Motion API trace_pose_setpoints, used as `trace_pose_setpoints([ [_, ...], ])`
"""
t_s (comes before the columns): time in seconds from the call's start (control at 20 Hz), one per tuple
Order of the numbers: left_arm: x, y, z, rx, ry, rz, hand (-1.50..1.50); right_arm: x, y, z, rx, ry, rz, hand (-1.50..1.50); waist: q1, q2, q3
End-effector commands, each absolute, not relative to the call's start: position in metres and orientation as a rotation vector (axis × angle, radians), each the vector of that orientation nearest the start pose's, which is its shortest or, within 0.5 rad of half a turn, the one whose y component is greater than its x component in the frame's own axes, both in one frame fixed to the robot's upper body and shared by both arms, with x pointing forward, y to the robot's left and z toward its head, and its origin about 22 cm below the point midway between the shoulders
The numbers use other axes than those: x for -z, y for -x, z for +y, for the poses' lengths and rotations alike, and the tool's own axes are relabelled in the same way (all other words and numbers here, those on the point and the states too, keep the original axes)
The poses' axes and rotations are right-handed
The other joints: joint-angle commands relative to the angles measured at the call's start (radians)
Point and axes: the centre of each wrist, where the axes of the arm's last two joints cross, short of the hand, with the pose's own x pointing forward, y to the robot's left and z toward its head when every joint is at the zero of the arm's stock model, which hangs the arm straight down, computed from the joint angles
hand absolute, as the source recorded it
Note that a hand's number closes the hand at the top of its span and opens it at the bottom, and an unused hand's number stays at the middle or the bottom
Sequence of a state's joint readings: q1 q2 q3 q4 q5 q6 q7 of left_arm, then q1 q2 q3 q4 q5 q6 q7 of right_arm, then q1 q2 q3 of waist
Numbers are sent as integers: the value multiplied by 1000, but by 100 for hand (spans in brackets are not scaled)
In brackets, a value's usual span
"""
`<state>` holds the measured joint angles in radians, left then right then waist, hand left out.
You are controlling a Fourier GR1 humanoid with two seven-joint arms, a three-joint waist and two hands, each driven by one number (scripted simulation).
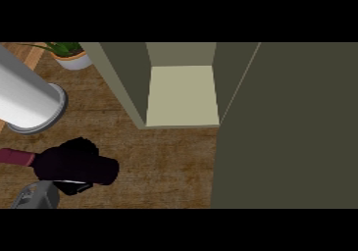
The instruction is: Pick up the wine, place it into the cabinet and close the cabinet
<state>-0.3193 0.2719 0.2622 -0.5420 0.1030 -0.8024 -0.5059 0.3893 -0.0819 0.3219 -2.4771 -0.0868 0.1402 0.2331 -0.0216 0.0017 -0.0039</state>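
The left hand [78, 165] has its fingers curled round the wine bottle [15, 157] low over the wooden worktop [167, 162] at the view's lower left, bare wood lying between it and the open cabinet [183, 93], whose door [290, 127] stands at the right

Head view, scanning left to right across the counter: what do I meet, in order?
Dark wine bottle with maroon neck, lying in the black left hand → tall white cylinder on a grey base → green plant in a white pot → open olive cabinet's pale shelf → its olive door.
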Motion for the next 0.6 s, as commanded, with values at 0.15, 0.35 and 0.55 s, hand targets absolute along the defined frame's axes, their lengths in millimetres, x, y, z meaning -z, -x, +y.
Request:
trace_pose_setpoints([
  [0.15, 125, -247, 324, -29, 246, -1718, 150, -163, -101, -211, -200, -330, -1901, -150, 20, -4, 3],
  [0.35, 119, -259, 303, 22, 62, -1783, 150, -160, -101, -215, -210, -334, -1876, -150, 16, -4, 4],
  [0.55, 108, -265, 282, 81, -24, -1761, 150, -164, -89, -219, -210, -335, -1874, -150, 15, -7, 5],
])
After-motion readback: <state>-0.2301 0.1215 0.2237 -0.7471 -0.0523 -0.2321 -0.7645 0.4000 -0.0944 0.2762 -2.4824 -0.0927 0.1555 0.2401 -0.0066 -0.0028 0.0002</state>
